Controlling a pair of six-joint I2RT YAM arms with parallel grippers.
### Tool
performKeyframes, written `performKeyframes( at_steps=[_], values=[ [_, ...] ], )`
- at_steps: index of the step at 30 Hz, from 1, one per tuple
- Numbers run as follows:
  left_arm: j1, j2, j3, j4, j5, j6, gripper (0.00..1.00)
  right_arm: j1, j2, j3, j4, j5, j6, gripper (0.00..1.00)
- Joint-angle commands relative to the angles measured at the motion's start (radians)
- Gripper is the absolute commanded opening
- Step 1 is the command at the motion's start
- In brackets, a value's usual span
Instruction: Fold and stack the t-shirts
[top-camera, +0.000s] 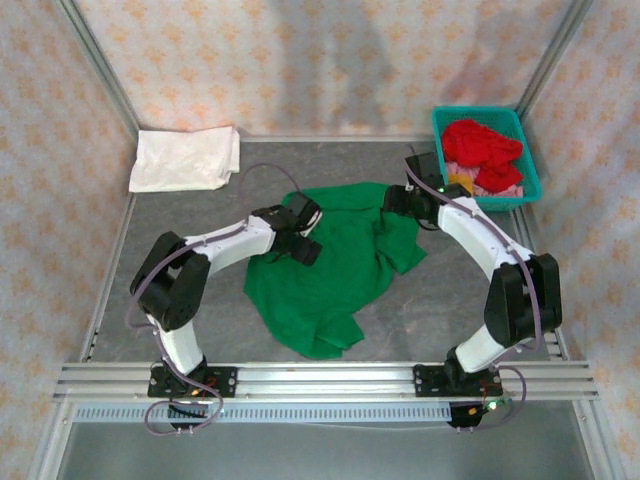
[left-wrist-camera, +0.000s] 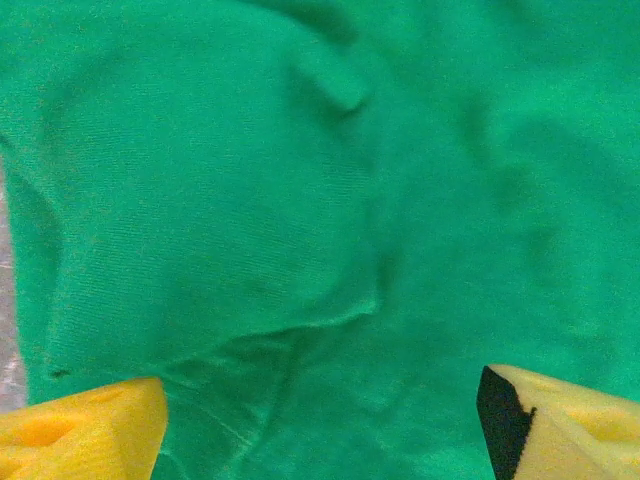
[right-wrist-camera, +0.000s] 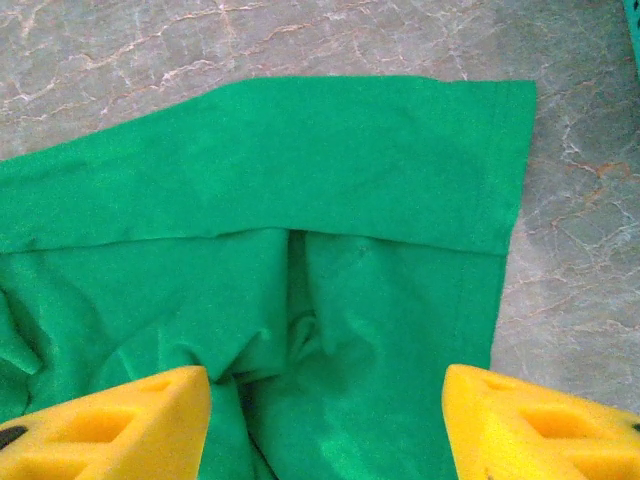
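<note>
Yellow foam fingertips (left-wrist-camera: 90, 430) of left gripper (left-wrist-camera: 320, 430): spread wide, gripping nothing, set over the creased cloth of the green t-shirt (left-wrist-camera: 300, 200), which lies rumpled mid-table (top-camera: 450, 300) between both arms. Right gripper (right-wrist-camera: 325, 425): jaws likewise parted and empty, above a flat hemmed edge at the shirt's far right; it is clear of the cloth, while contact cannot be told for the left. White t-shirt (top-camera: 187, 158): folded, far left corner; red t-shirt (top-camera: 482, 140): heaped in teal basket (top-camera: 528, 178), far right.

Teal basket (top-camera: 476, 110) on grey table (top-camera: 430, 300)
</note>
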Motion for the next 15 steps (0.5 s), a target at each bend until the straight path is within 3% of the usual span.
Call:
performKeyframes(
  at_steps=[1,3,7,9,11,15],
  values=[
    [0.018,0.021,0.017,0.052,-0.149,-0.005,0.81,-0.002,-0.015,-0.009,0.052,-0.006,0.03,0.63],
    [0.039,0.051,0.026,0.058,-0.171,-0.013,0.73,-0.006,-0.015,-0.021,0.067,-0.01,0.035,0.63],
    [0.057,0.073,0.036,0.071,-0.153,-0.005,0.46,-0.016,-0.023,-0.037,0.079,-0.013,0.04,0.63],
    [0.058,0.062,0.052,0.048,-0.184,-0.009,0.14,-0.02,-0.023,-0.037,0.072,-0.008,0.035,0.63],
    [0.062,0.031,0.056,0.038,-0.198,-0.01,0.02,-0.024,-0.022,-0.037,0.068,0.0,0.026,0.63],
    [0.093,-0.055,0.075,0.001,-0.206,-0.029,0.0,-0.04,0.003,-0.017,0.028,0.039,0.032,0.63]
  ],
)
